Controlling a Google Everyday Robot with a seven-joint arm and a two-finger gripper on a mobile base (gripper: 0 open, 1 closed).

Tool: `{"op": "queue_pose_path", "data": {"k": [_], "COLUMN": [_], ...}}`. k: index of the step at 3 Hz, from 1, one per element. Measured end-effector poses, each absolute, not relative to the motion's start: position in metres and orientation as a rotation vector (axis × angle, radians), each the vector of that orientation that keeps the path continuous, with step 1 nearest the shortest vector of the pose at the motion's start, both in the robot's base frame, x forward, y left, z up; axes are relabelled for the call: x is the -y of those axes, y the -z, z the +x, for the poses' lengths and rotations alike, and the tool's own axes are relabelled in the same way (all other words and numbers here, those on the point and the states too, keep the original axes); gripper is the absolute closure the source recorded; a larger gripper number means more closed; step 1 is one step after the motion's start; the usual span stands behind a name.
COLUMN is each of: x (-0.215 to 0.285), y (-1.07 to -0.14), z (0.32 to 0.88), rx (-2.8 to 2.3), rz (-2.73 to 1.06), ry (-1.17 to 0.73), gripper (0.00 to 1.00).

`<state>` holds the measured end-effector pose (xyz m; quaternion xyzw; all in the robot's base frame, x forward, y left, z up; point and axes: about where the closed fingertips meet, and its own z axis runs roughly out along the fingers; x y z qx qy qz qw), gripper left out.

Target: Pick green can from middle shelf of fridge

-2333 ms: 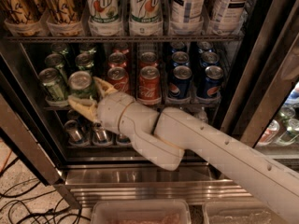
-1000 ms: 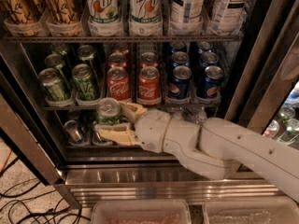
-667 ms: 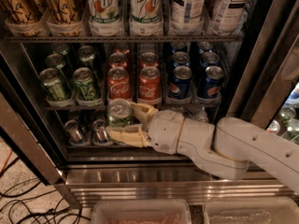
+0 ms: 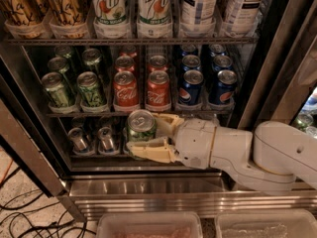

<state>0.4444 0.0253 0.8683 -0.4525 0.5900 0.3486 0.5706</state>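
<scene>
The end effector (image 4: 144, 135) pinches the green can (image 4: 141, 127) between its two tan fingers (image 4: 148, 151), one on each side. The can stands roughly upright with its silver top and pull tab visible. It sits in front of the fridge (image 4: 148, 192) opening, just below the middle shelf (image 4: 64, 114).

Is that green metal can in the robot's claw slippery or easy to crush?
The green aluminium soda can, clamped between the gripper's cream fingers below the dark wire middle shelf, looks smooth and round, so probably slippery. Its metal wall might dent under a hard squeeze.
</scene>
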Motion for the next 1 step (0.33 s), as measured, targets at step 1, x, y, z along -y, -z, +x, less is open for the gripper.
{"op": "queue_pose_path", "data": {"k": [1], "x": [-0.0248], "y": [-0.8686], "z": [0.4438], "rx": [-1.387], "rz": [-1.063], "ry": [-0.819], "gripper": [1.0]}}
